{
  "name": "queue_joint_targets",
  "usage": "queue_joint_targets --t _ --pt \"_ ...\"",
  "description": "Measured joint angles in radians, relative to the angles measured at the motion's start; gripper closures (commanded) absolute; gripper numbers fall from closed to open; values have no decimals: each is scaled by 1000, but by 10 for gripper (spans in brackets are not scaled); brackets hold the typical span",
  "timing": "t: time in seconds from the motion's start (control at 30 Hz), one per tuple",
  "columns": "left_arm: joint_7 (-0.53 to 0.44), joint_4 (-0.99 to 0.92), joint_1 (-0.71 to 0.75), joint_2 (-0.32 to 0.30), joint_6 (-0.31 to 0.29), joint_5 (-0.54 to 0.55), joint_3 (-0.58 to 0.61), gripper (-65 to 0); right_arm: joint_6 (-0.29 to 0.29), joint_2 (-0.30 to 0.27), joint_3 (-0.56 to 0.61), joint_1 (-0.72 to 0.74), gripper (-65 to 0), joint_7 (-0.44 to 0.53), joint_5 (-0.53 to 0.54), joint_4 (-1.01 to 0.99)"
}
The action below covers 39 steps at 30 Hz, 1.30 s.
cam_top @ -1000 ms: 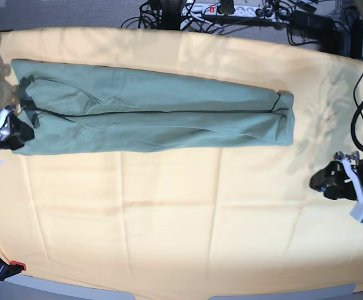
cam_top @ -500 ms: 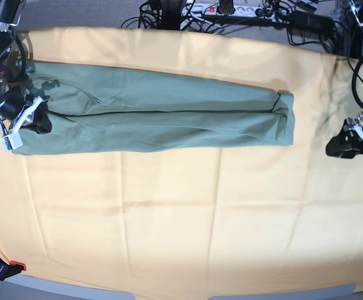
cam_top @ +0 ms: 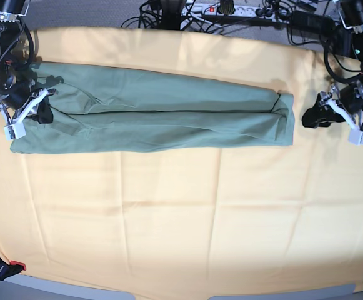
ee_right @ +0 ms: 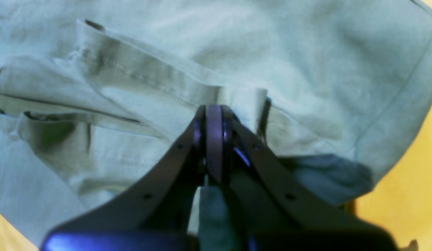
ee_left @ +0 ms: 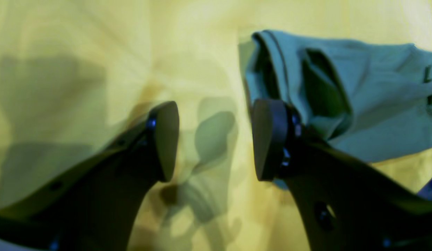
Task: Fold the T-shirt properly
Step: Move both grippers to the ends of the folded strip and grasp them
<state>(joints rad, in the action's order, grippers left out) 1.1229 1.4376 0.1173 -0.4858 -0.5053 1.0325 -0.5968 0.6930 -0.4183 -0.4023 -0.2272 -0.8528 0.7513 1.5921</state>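
T-shirt (cam_top: 162,115) lay as a long, narrow sage-green band across the far part of the yellow-orange cloth (cam_top: 169,219), both long sides folded in to meet along a centre seam line. Right gripper (ee_right: 214,139) sat at the shirt's end on the base view's left, arm reaching down from the far corner beyond that end, wrist angled in over the fabric. Its jaws were pressed together with a fold of shirt hem pinched between them; the stitched hem ran just beyond the fingertips. Left gripper (ee_left: 216,139) hovered just off the shirt's opposite end, over bare cloth, arm coming down from the far corner past that end. Its jaws stood wide apart with nothing between them; one finger (ee_left: 268,139) was close beside the bunched end of the shirt, contact not determinable. No containers in view.
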Motion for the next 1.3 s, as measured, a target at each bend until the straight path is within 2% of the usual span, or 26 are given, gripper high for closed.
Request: queue_joint_targets --t 0.2,0.63,0.7,0.8,0.83,0.93,1.03,1.23,1.3 --pt "-29 5 38 61 -3 42 14 -352 0 0 0 0 0 0 0 0" --pt "-57 14 35 63 -7 105 238 -344 0 0 -1 1 0 -12 19 0" --pt "-52 15 32 63 -7 101 245 -255 0 -1 -1 1 0 -12 19 0" --pt "-42 10 19 66 -1 74 235 -30 0 0 -1 1 0 -12 19 0" --pt "-30 9 15 67 0 68 228 0 0 0 -1 0 0 -14 20 0" --pt "5 8 -5 70 1 78 196 0 0 -1 -1 1 0 -15 24 0" --pt "73 2 -28 73 0 138 166 0 0 0 -1 1 0 -15 24 0" --pt "201 2 -84 71 -112 432 144 0 0 0 -1 1 0 -19 24 0" --pt "229 4 -96 74 -128 426 144 0 0 0 -1 1 0 -19 24 0"
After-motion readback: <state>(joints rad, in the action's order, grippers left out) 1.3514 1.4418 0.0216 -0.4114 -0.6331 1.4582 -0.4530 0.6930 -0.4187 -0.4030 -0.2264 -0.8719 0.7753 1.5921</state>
